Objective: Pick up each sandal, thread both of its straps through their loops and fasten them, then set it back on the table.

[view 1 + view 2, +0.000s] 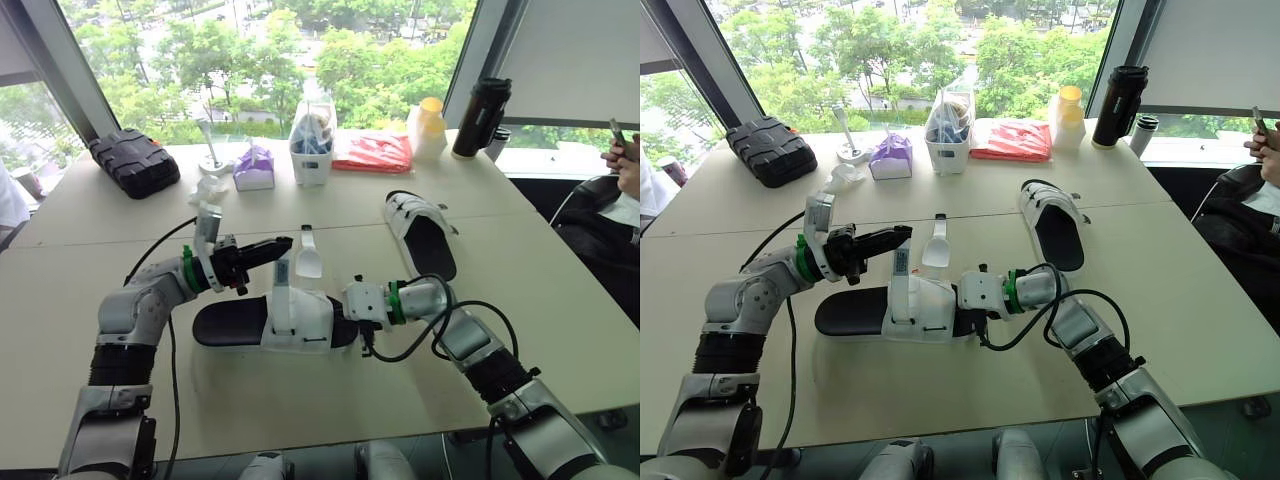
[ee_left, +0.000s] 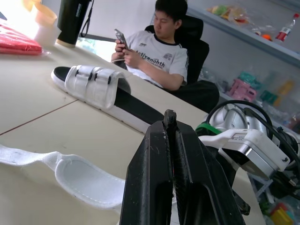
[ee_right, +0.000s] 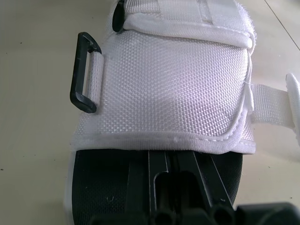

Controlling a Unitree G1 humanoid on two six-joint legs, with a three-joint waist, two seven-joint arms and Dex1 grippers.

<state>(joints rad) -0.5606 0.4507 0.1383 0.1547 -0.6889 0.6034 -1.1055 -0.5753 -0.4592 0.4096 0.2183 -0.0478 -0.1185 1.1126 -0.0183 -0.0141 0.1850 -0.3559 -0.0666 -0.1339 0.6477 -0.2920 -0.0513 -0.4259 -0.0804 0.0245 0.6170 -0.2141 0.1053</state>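
Now | white plastic bin [image 1: 312, 160] holds bagged items, far side of beige table [image 1: 100, 230] | black-soled sandal [image 1: 300, 320], white woven upper, lies between grippers | left gripper [image 1: 285, 244] pinched closed | right gripper [image 1: 348, 308] at sandal: grip cannot be told

The left tool [image 2: 171, 154] holds its black fingers together beside a loose white strap [image 2: 70, 176]. A sandal [image 2: 101, 91] lies on the table [image 2: 28, 93] beyond.
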